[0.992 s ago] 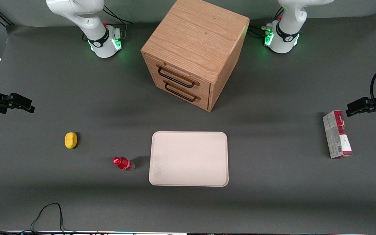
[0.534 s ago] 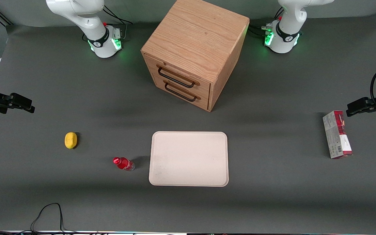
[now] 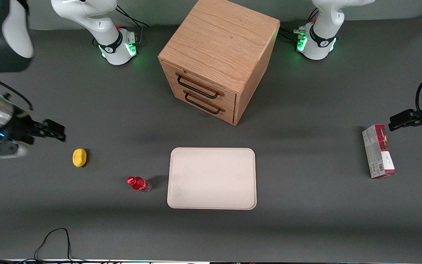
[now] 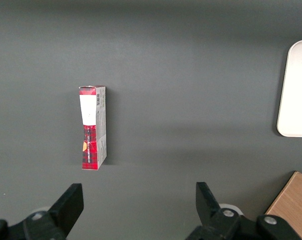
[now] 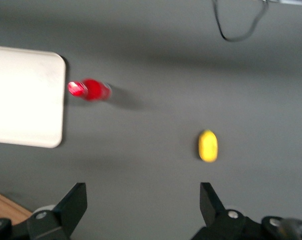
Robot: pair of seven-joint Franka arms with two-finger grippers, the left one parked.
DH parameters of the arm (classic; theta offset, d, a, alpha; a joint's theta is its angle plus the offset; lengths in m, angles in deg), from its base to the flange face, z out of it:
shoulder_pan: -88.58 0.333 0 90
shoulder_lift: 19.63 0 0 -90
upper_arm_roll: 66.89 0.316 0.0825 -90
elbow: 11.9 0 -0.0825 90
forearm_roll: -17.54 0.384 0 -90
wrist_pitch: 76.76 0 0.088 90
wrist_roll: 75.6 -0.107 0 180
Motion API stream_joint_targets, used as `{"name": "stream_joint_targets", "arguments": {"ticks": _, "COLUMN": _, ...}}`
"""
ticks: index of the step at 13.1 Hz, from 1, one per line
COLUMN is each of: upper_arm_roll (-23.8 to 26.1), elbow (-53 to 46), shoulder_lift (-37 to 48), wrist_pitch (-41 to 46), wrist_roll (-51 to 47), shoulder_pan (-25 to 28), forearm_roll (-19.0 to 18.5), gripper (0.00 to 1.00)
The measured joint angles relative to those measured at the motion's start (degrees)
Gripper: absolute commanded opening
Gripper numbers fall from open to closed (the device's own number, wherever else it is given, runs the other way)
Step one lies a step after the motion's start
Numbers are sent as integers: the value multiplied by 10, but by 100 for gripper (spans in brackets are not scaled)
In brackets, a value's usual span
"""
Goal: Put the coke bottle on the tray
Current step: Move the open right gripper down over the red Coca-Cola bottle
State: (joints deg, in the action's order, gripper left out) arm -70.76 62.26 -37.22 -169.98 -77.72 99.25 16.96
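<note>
The coke bottle (image 3: 138,183) (image 5: 89,90), tiny with a red cap and red body, stands upright on the grey table just beside the cream-white tray (image 3: 211,178) (image 5: 20,100), toward the working arm's end. My right gripper (image 3: 55,131) (image 5: 143,200) hangs above the table at the working arm's end, farther from the front camera than the bottle and well apart from it. Its fingers are spread wide open with nothing between them.
A yellow lemon-like lump (image 3: 79,157) (image 5: 208,145) lies close to my gripper. A wooden drawer cabinet (image 3: 218,58) stands farther back from the tray. A red-and-white carton (image 3: 378,151) (image 4: 92,127) lies toward the parked arm's end. A black cable (image 3: 51,242) loops near the front edge.
My right arm has swung in over the table; the gripper has moved toward the lemon-like lump and the bottle. The bottle and tray have not moved.
</note>
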Motion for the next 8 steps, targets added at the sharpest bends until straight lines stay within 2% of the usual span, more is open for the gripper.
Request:
{"name": "stream_joint_targets", "arguments": {"ticks": 4, "upper_arm_roll": 23, "elbow": -169, "shoulder_lift": -135, "wrist_pitch": 34, "wrist_roll": -50, "shoulder_pan": 39, "forearm_roll": 0, "gripper": 100}}
{"name": "stream_joint_targets", "arguments": {"ticks": 8, "upper_arm_roll": 52, "elbow": -230, "shoulder_lift": -181, "wrist_pitch": 39, "wrist_roll": -77, "shoulder_pan": 40, "forearm_roll": 0, "gripper": 100}}
